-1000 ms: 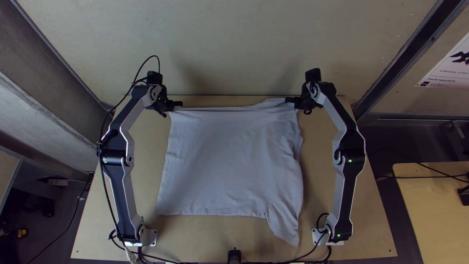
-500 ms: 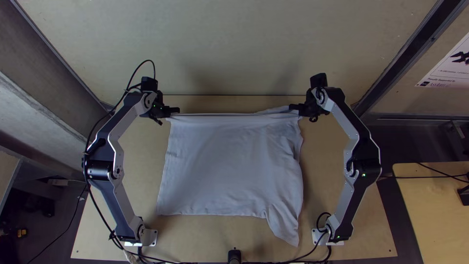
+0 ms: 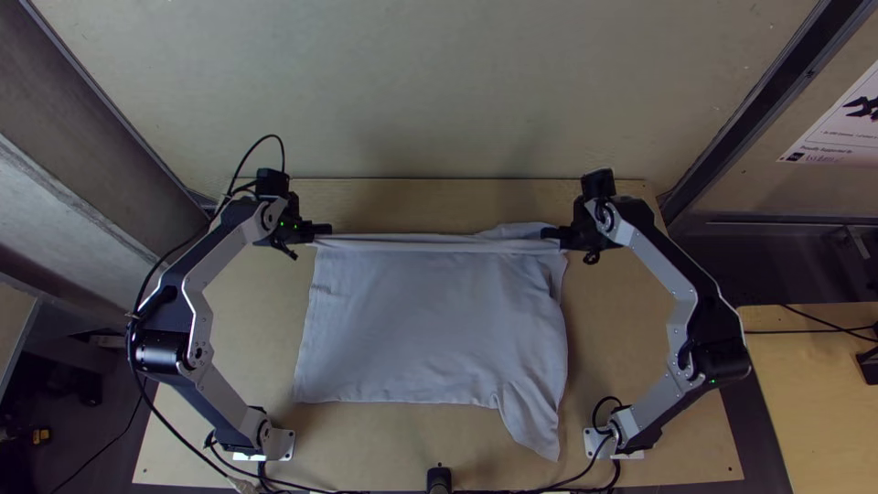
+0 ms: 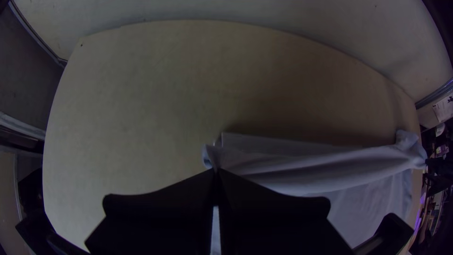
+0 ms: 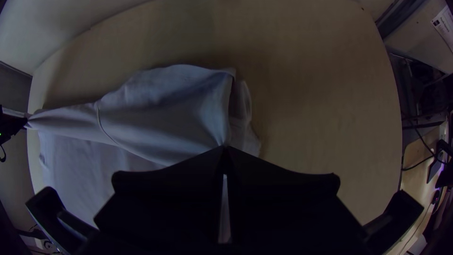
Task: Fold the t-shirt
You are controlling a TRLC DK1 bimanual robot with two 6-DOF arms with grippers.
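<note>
- Where the top view's right edge cuts across it, you have a white sheet [image 3: 837, 119] with a dark picture and small print.
- Your pale, plain shirt [image 3: 430, 320] lies mostly spread on the table [image 3: 366, 444], lightly creased, its far edge drawn into a narrow band, one flap jutting towards you at near right.
- Your left gripper [image 3: 326, 230] has its fingers together, pinching the band's left end.
- Your right gripper [image 3: 546, 234] pinches the right end, beside a loose fold.
</note>
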